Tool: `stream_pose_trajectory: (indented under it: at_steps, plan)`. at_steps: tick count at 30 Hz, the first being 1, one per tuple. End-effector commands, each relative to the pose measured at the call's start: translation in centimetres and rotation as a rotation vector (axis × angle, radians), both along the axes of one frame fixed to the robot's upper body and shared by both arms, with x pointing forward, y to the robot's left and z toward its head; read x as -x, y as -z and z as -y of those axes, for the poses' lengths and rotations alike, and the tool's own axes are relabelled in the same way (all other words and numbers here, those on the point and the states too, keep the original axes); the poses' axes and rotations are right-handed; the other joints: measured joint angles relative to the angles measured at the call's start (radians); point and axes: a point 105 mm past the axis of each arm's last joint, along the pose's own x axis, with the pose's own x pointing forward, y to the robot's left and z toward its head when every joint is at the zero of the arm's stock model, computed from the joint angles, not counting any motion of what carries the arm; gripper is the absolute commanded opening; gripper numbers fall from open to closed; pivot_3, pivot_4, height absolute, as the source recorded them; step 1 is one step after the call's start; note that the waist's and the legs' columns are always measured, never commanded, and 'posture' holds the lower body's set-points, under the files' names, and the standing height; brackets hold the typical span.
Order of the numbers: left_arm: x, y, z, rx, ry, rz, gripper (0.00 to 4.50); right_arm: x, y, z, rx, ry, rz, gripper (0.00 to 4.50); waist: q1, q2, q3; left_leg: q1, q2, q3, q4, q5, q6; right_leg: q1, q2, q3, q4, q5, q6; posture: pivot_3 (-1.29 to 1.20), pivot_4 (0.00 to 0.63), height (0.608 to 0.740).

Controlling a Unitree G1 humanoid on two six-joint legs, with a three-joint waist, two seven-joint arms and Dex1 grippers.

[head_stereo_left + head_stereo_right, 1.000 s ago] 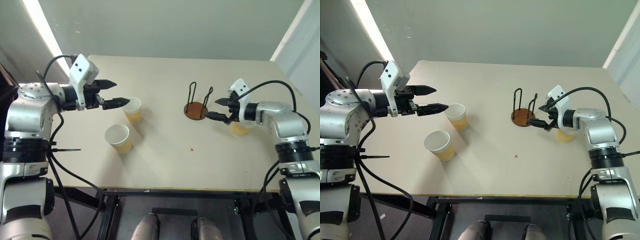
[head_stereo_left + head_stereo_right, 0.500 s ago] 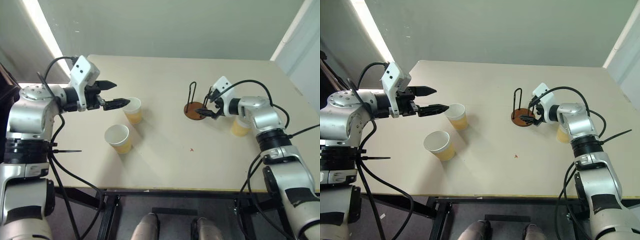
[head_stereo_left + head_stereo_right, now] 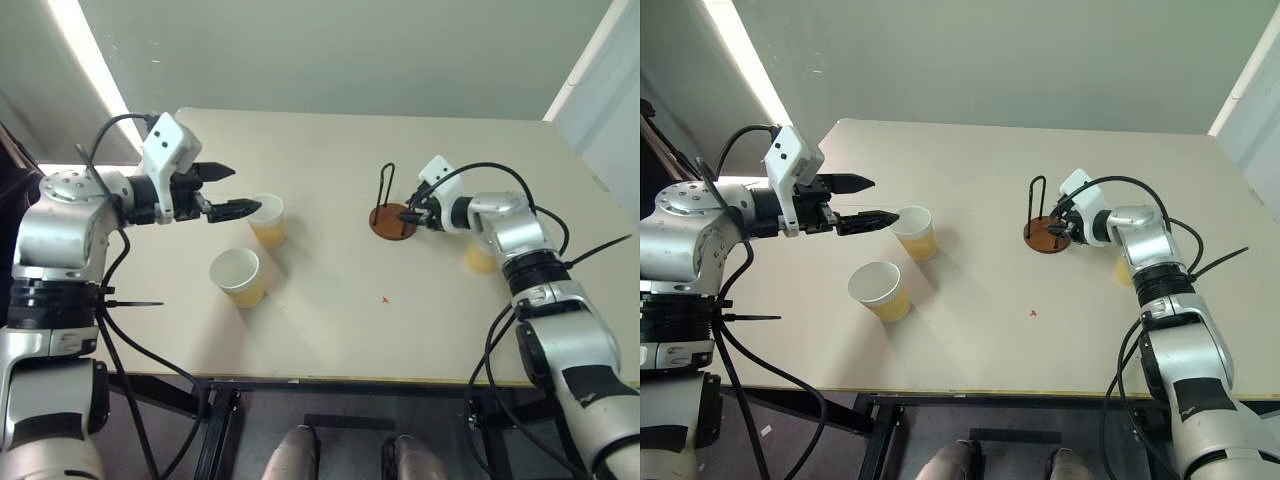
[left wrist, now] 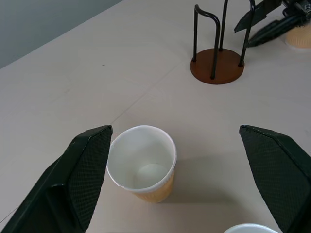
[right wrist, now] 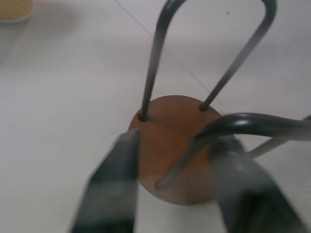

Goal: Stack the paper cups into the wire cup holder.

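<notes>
While I scan from my left, the left claw (image 3: 228, 190) hangs spread wide and empty above the table (image 3: 330, 320), its tips just short of one paper cup (image 3: 266, 220) standing upright, mouth up. A second cup (image 3: 237, 277) stands nearer me, just beside the first. Further right sits the wire holder (image 3: 392, 212), empty, upright on its brown disc. The right claw (image 3: 1052, 229) is at the holder's near loop; its fingers (image 5: 109, 189) sit one on each side of the wire, partly closed, though I cannot tell whether they grip it. The third cup (image 3: 1124, 270) stands behind that forearm, mostly hidden.

I judge these cups very light and thin-walled, easy to crush or tip, so I would pinch gently across the rim or upper wall. The holder looks stiff but light and could slide if nudged.
</notes>
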Motion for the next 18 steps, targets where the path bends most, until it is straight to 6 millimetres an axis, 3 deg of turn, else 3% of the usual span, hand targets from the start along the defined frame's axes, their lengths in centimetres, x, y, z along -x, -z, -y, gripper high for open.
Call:
stream_pose_trajectory:
  at_steps: [1, 3, 11, 18]
  plan:
    - [0.6, -0.7, 0.4, -0.056, 0.038, 0.023, 4.5, 0.0, -2.3, 0.2, -0.012, -0.013, 0.041, 0.67, 0.0, 0.0, 0.0, 0.0, 0.0, 0.0, 0.0, 0.0, 0.0, 0.0, 0.0, 0.0, 0.0, 0.0, 0.0, 0.0, 0.15, 0.74]
    - [0.6, -0.7, 0.5, -0.066, 0.047, 0.018, 4.5, 0.1, -2.4, 0.1, -0.018, -0.024, 0.035, 0.05, 0.0, 0.0, 0.0, 0.0, 0.0, 0.0, 0.0, 0.0, 0.0, 0.0, 0.0, 0.0, 0.0, 0.0, 0.0, 0.0, 0.15, 0.74]
    - [2.3, -1.3, 1.4, -0.126, 0.17, -0.032, 4.5, 2.2, -3.5, -0.7, -0.016, -0.157, 0.012, 0.05, 0.0, 0.0, 0.0, -0.002, 0.0, 0.0, 0.0, 0.0, -0.001, -0.002, 0.0, 0.0, 0.0, 0.0, 0.0, 0.0, 0.15, 0.74]
    - [4.7, -1.5, 2.8, -0.175, 0.304, -0.088, 4.5, 6.6, -3.6, -1.2, 0.02, -0.332, -0.058, 0.05, 0.0, 0.0, 0.0, -0.008, 0.0, 0.0, 0.001, 0.004, -0.006, -0.003, 0.0, -0.001, -0.001, 0.0, 0.0, 0.0, 0.15, 0.74]
